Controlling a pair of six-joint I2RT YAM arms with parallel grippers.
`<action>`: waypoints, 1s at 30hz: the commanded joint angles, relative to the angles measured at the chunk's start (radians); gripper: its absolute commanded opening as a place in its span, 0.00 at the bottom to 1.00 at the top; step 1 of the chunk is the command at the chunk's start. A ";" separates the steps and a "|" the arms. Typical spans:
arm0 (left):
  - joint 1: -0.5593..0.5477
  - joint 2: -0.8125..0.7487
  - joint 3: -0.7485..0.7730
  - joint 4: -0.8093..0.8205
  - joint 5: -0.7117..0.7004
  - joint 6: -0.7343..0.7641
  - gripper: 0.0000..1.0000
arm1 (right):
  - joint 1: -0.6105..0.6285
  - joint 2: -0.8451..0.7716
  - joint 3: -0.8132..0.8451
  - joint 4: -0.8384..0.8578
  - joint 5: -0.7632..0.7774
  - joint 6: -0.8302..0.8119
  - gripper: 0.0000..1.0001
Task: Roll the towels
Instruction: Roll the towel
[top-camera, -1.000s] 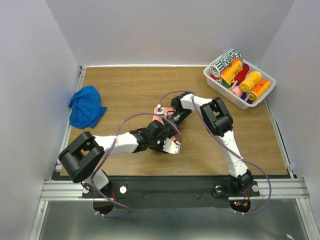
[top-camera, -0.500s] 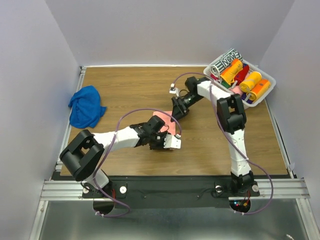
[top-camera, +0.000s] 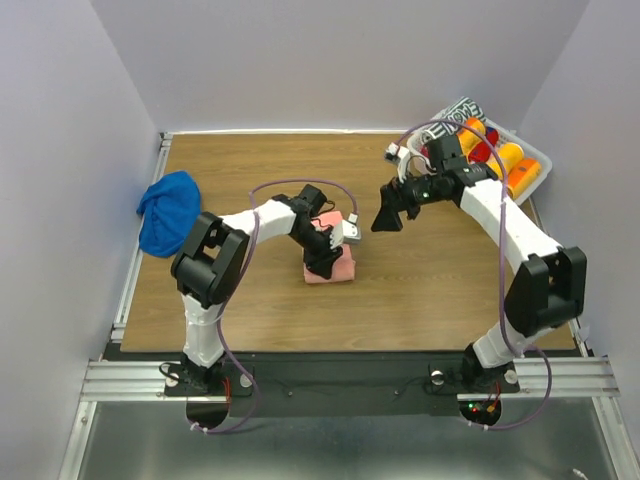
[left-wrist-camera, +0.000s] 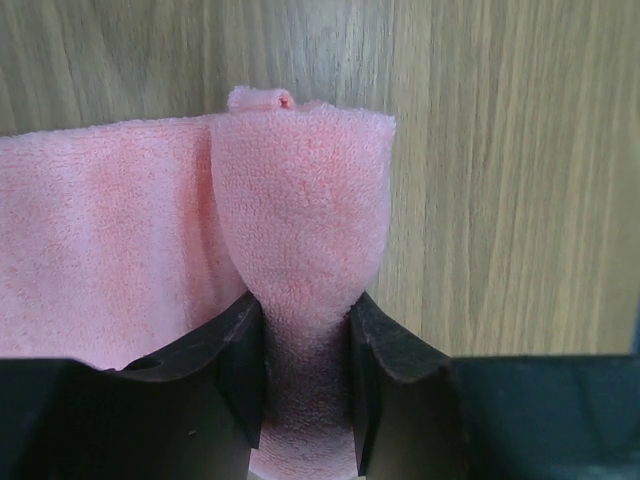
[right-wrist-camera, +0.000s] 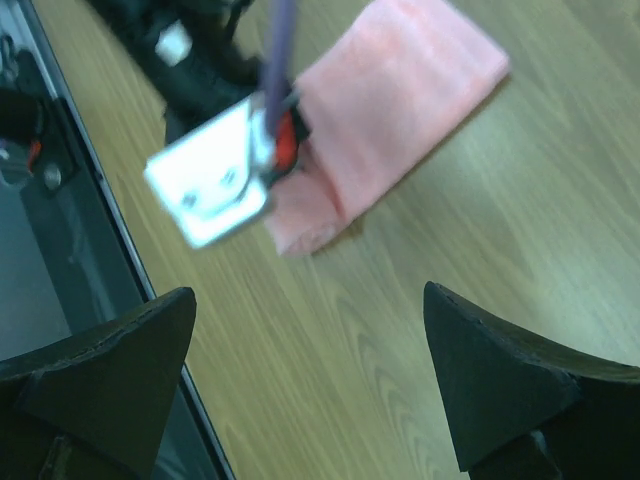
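Observation:
The pink towel (top-camera: 340, 272) lies folded on the wooden table a little left of centre. My left gripper (top-camera: 326, 266) comes down on it, and in the left wrist view a rolled fold of the pink towel (left-wrist-camera: 300, 200) is pinched between the jaws of the left gripper (left-wrist-camera: 307, 385). My right gripper (top-camera: 382, 222) hangs open above the table to the right of the towel, holding nothing. Its wrist view shows the right gripper (right-wrist-camera: 310, 380) spread wide over bare wood, with the pink towel (right-wrist-camera: 400, 110) beyond. The blue towel (top-camera: 168, 212) sits crumpled at the table's left edge.
A white basket (top-camera: 541, 160) of rolled towels stands at the back right corner, partly behind my right arm. The left arm's wrist camera (right-wrist-camera: 210, 185) and purple cable lie over the pink towel's far end. White walls enclose the table on three sides.
My right gripper let go of the pink towel, opened wide and swung up and to the right. The left arm swung round and now grips the towel from the far side.

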 joint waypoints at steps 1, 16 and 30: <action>0.036 0.141 0.064 -0.211 0.024 0.086 0.45 | 0.034 -0.125 -0.121 0.064 0.095 -0.073 1.00; 0.083 0.388 0.311 -0.463 0.099 0.203 0.46 | 0.504 -0.134 -0.403 0.515 0.582 -0.311 1.00; 0.096 0.431 0.368 -0.491 0.062 0.214 0.49 | 0.559 0.040 -0.468 0.689 0.593 -0.429 0.97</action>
